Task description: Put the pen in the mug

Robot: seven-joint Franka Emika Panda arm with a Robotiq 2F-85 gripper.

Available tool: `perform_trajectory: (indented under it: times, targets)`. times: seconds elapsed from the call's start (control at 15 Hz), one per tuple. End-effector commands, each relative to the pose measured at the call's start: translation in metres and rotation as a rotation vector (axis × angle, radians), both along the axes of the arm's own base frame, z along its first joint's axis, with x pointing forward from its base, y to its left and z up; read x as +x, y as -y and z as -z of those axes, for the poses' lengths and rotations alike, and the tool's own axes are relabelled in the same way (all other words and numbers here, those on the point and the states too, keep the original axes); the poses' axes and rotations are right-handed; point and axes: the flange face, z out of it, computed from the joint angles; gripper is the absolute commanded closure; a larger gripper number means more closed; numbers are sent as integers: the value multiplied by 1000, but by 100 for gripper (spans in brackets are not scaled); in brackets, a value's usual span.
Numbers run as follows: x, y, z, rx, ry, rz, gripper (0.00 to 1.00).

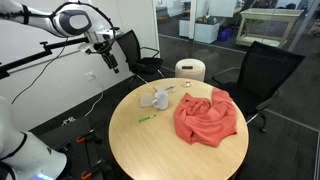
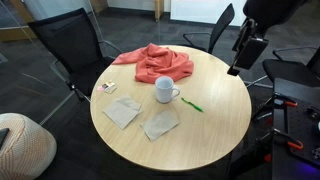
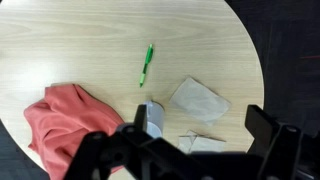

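The green pen [image 3: 147, 64] lies flat on the round wooden table [image 3: 60, 40], apart from the whitish-grey mug [image 3: 152, 118], which stands upright beside the red cloth [image 3: 65, 125]. In both exterior views the pen [image 1: 146, 119] [image 2: 192, 104] lies a little way from the mug [image 1: 163, 96] [image 2: 165, 90]. My gripper [image 3: 200, 135] is open and empty. It hangs high above and beside the table's edge in both exterior views [image 1: 113, 62] [image 2: 236, 66], well away from the pen and mug.
Two brown paper napkins [image 2: 122, 111] [image 2: 160, 123] and a small card [image 2: 107, 87] lie near the mug. The red cloth [image 2: 155, 62] covers one side of the table. Black office chairs [image 2: 70, 45] ring the table. A cream cylinder [image 1: 190, 70] stands behind it.
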Motion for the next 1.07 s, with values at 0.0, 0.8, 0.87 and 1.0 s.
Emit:
perform_trajectory:
  times: [0.0, 0.8, 0.87, 1.0]
  targets:
    - [0, 0, 0, 0, -1, 0, 0]
    - [-5, 35, 31, 32, -11, 73, 0]
    - [-7, 41, 40, 40, -8, 84, 0]
    - [-9, 51, 56, 56, 4, 101, 0]
